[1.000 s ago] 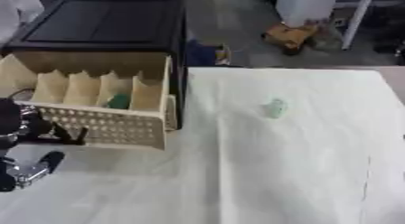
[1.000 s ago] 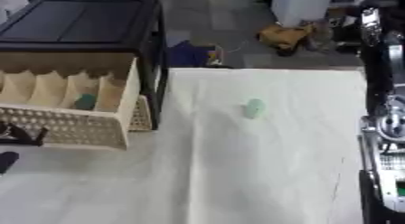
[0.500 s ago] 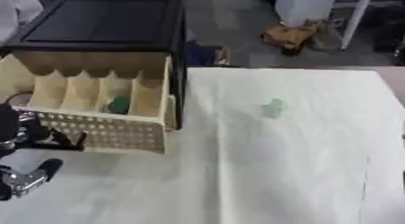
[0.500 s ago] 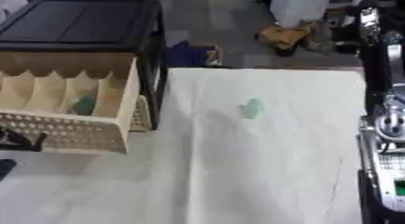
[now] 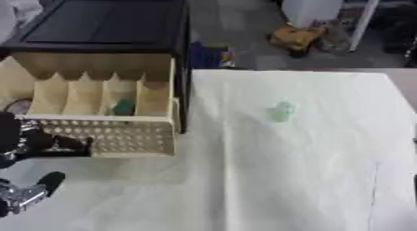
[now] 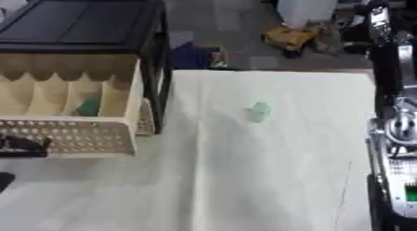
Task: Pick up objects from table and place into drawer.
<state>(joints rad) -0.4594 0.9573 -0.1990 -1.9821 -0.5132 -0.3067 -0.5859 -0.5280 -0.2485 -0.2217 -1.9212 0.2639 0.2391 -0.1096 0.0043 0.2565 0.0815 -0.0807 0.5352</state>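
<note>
While the drawer (image 5: 97,132) stands pulled out of the black cabinet (image 5: 106,27) at about ten o'clock on the desk (image 5: 293,179), the robot's left hand (image 5: 24,141) shows at the nine o'clock edge of the left eye view, dark and close against the drawer's perforated front. One black part of it reaches toward that front panel, touching or just beside it; whether the fingers are apart or together I cannot tell, since most of the hand is cut off by the edge. Lower, near eight o'clock, a silver and black part of the same arm (image 5: 29,193) lies over the desk.

Cardboard-coloured dividers split the drawer into narrow compartments, and a small green object (image 5: 124,106) sits in one of them, toward the drawer's right side, the second compartment from that end.

On the pale cloth covering the desk, a second pale green object (image 5: 281,111) lies alone a little toward one o'clock of centre, well apart from the drawer and from the hand.

Along the three o'clock edge of the right eye view runs the right arm (image 6: 395,132), black with silver joints; its hand shows at the top.
</note>
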